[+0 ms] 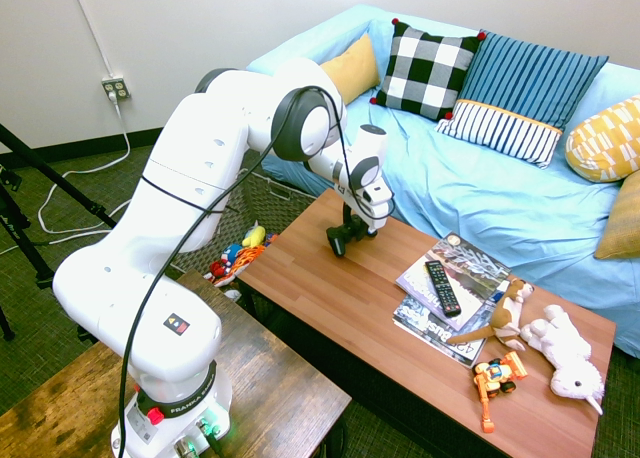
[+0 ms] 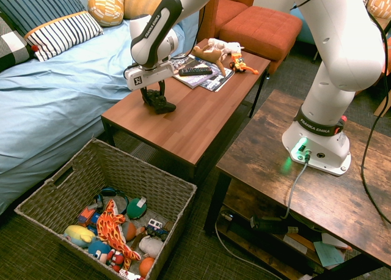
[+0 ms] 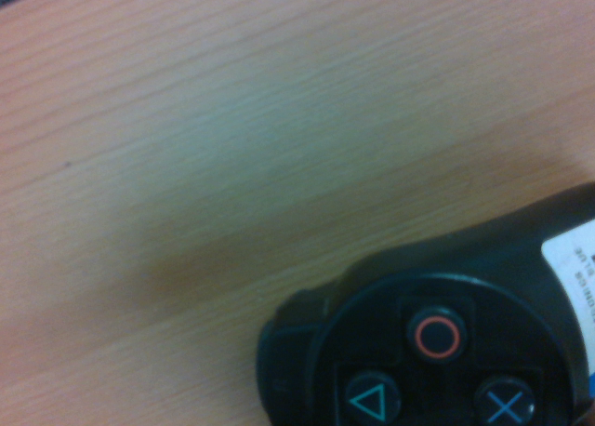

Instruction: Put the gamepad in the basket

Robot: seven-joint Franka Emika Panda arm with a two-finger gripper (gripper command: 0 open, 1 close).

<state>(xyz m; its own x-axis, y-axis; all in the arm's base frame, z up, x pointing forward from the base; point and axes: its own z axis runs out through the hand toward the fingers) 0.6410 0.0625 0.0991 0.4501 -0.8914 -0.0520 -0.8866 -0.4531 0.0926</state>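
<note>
While your gripper (image 2: 156, 96) points straight down at the coffee table (image 2: 195, 118), its jaws have closed on the gamepad (image 2: 160, 103), which sits on the table's end nearest the basket (image 2: 162, 188). You can see the gamepad is small, black and plastic with curved handles; in the wrist view (image 3: 437, 342) it shows a red circle, a teal triangle and a blue cross on round buttons, plus a white label at one side. Its button face is up, flat against the wood — which way its long axis runs you cannot tell for sure from the exterior views, as the fingers cover much of it.

On the floor below that end of the table, you have the wicker basket, grey-brown with a handle slot in its wall beside the sofa. It already holds a heap of small toys (image 2: 113, 231) — an orange patterned soft toy, a green one, a yellow one, some round balls and a little car.

At the table's far end lie magazines (image 1: 455, 278) with a black remote (image 1: 442, 287) on top, beside a brown plush (image 1: 505, 313), a white plush (image 1: 565, 353) and an orange toy (image 1: 497, 376).
</note>
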